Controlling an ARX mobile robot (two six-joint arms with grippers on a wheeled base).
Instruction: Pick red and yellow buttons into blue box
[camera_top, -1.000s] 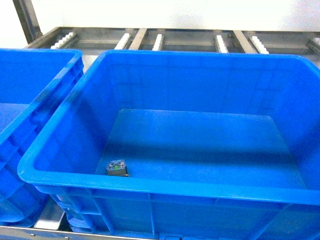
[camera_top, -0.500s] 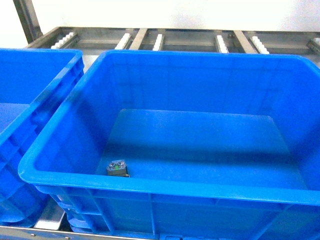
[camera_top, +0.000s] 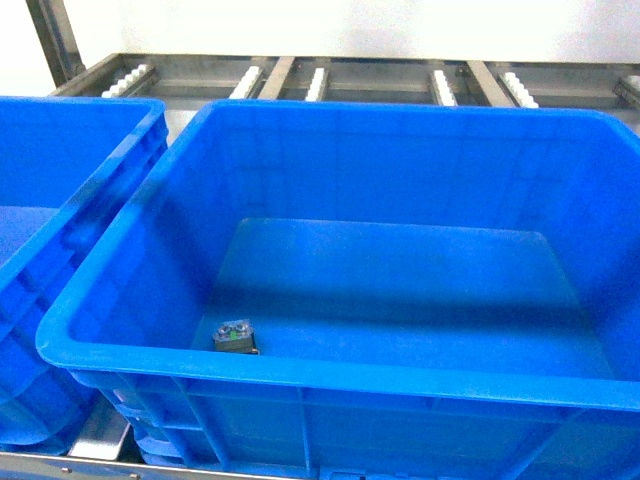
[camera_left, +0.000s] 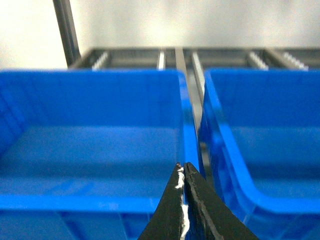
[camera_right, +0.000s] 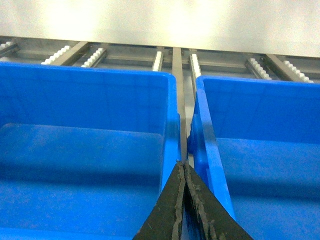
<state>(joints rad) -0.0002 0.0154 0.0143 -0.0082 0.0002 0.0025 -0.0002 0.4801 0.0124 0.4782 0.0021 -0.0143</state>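
Filling the head view: the blue box (camera_top: 380, 150), a deep bright-blue crate with a thick rolled rim, is sitting in the middle and right of the picture, its smooth floor lying in shadow along the near wall.
Neighbouring crate: a second blue crate (camera_top: 60, 200) is standing just beside the box on its left, the two rims nearly touching.
Roller rack: a metal frame with white rollers (camera_top: 320, 80) is running behind both crates, under a pale wall.
Box contents: one small switch block (camera_top: 235, 337) is lying on the floor of the box near the front-left corner, close to the near wall; it is looking dark with a clear top and a touch of green, and its cap colour cannot be told from here.
Red and yellow buttons: no red or yellow cap is showing plainly in any of the three views.
Left gripper (camera_left: 184, 172): its two black fingers are pressing together at the tips with nothing between them, hovering above the narrow gap between two blue crates in the left wrist view.
Right gripper (camera_right: 184, 170): its fingers are likewise meeting tip to tip and holding nothing, pointing over the gap between two blue crates in the right wrist view.
Arms in the head view: neither arm is showing there.
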